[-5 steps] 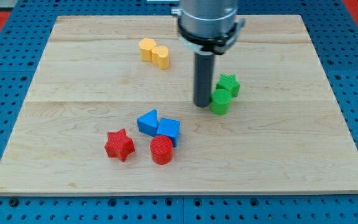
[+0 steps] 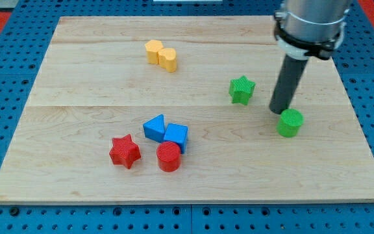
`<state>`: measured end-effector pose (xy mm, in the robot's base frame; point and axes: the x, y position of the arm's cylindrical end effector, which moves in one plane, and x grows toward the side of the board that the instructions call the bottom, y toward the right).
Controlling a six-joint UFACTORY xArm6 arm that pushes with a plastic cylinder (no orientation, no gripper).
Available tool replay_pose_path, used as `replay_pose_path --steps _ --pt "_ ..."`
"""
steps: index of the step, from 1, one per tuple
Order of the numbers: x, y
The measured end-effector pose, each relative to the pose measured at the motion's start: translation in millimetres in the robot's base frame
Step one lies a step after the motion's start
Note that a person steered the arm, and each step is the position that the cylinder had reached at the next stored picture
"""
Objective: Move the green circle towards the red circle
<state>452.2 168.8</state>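
Observation:
The green circle (image 2: pixel 290 123) lies at the view's right of the wooden board. My tip (image 2: pixel 278 112) is right beside it, at its upper left, touching or nearly touching. The red circle (image 2: pixel 169 156) lies far to the view's left and lower, below the blue blocks. A green star (image 2: pixel 241 90) sits apart, up and left of the tip.
Two blue blocks (image 2: pixel 166 132) sit just above the red circle. A red star (image 2: pixel 124 151) lies left of it. Two yellow blocks (image 2: pixel 162 54) lie near the view's top. The board's right edge (image 2: pixel 362 130) is near the green circle.
My tip has moved to the view's right. The green circle has shifted right and down, away from the green star and the red circle.

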Motion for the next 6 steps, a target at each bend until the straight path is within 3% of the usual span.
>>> replay_pose_path --steps 2,3,5,6 --pt "14 34" --pt "47 27" --pt "60 -65" --pt "88 -66"
